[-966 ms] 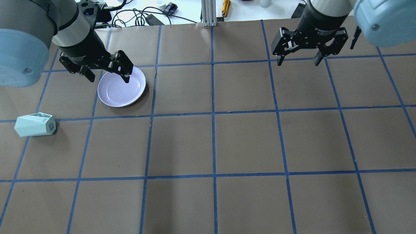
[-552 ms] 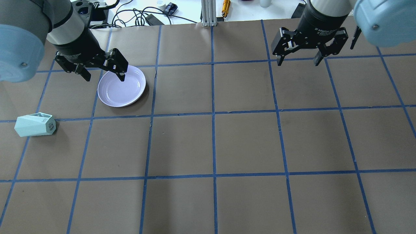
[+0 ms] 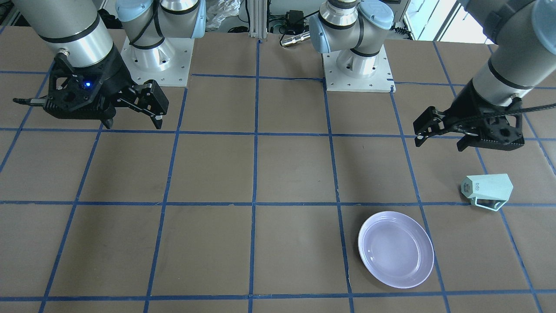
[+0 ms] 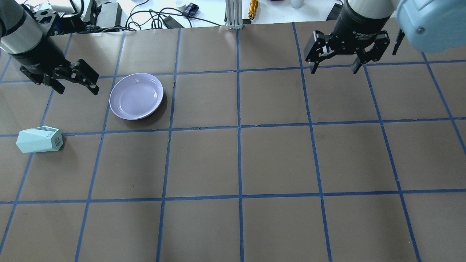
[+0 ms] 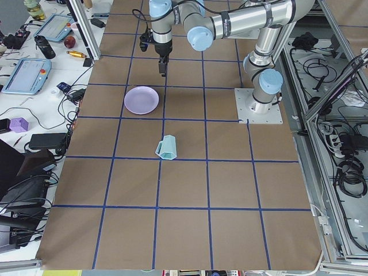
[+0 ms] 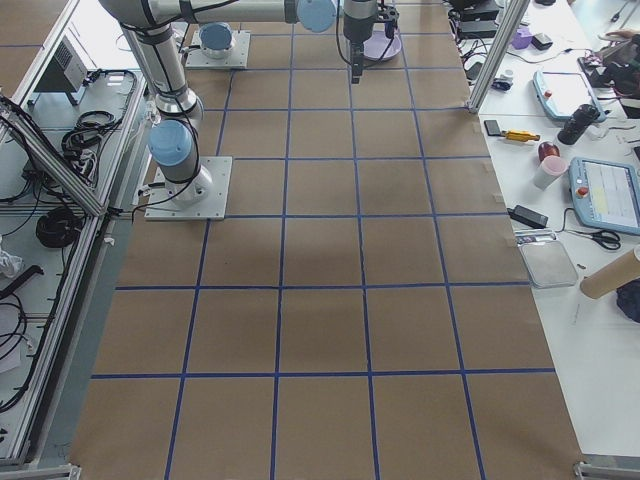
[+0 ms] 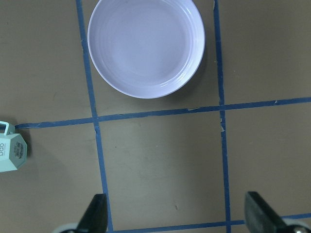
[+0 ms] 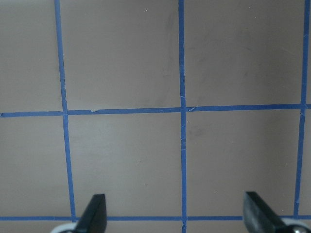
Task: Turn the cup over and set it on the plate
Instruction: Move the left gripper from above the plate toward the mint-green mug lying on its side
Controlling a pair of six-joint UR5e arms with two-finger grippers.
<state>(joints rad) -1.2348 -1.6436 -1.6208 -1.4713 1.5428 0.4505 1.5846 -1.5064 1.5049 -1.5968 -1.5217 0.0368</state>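
Observation:
The mint-green faceted cup (image 4: 39,139) lies on its side at the table's left edge, its marked base facing right and its handle on the far side. It also shows in the front view (image 3: 487,190) and at the left edge of the left wrist view (image 7: 10,153). The lavender plate (image 4: 136,96) sits empty to the cup's far right; it also shows in the front view (image 3: 395,249) and the left wrist view (image 7: 146,46). My left gripper (image 4: 77,89) is open and empty, raised, left of the plate and beyond the cup. My right gripper (image 4: 334,70) is open and empty, far right.
The table is brown paper with a blue tape grid (image 4: 239,127). Cables and small tools (image 4: 164,16) lie past the far edge, with an aluminium post (image 4: 233,14) at its middle. The two arm bases (image 3: 356,69) stand on the robot's side.
My left gripper has moved left, from over the plate's far-left rim to off the plate, still open. The plate now shows whole. The cup, plate and right arm have not moved.

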